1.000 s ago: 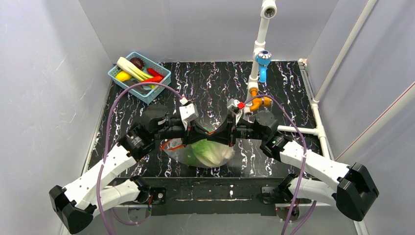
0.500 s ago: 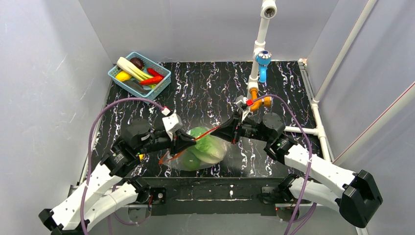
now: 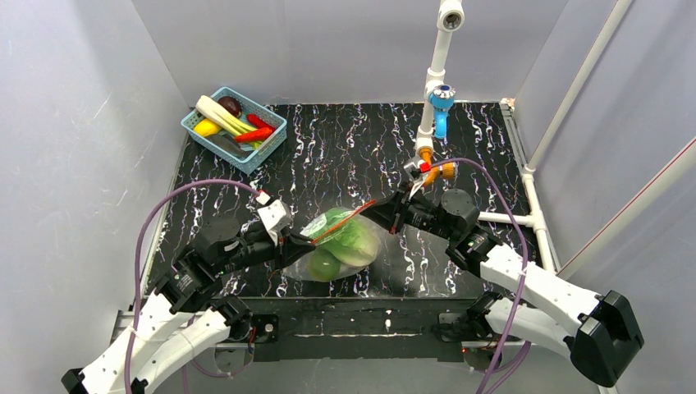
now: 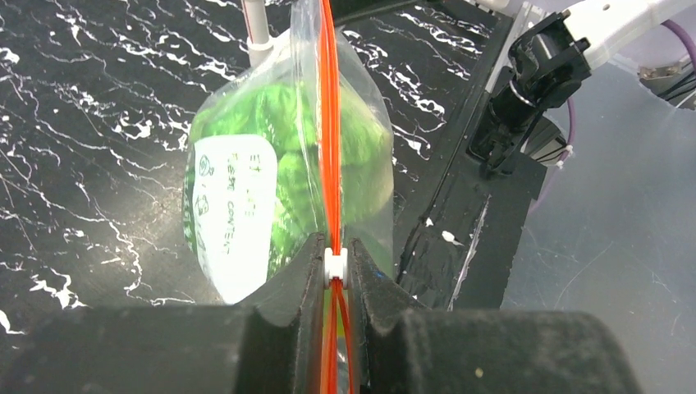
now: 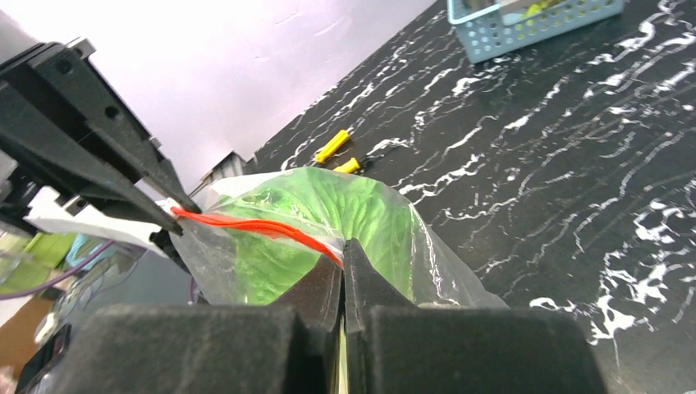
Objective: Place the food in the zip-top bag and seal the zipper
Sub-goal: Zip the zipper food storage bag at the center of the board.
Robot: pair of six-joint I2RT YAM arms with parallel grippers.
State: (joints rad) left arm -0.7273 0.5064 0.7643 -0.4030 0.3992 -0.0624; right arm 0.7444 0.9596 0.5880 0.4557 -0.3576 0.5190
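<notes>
Table (image 3: 345, 148): black with white veining. The middle is bare, so there is open room behind the bag.
Left arm (image 3: 176, 287): reaches low from the near-left corner, forearm slanting in toward the centre.
Right arm (image 3: 525, 279): reaches from the near-right corner, wrist held higher than the left one and pointing left.
Basket (image 3: 267, 146): blue, at the far-left corner, well apart from both arms.
Bag (image 3: 361, 256): clear, hanging between the two pincers near the table's front edge. Whether its bottom touches the table cannot be told.
Lettuce (image 3: 349, 234): green, inside the bag, filling most of it.
Fruit (image 3: 324, 264): yellow-green, inside the bag at its near-left bottom.
Zipper (image 3: 341, 223): red strip stretched taut, rising from left to right.
Left pincer (image 3: 305, 241): closed on the zipper's left end, its fingers (image 4: 308, 271) squeezing a small white slider (image 4: 336, 264).
Right pincer (image 3: 379, 212): clamped tight on the zipper's right end.
</notes>
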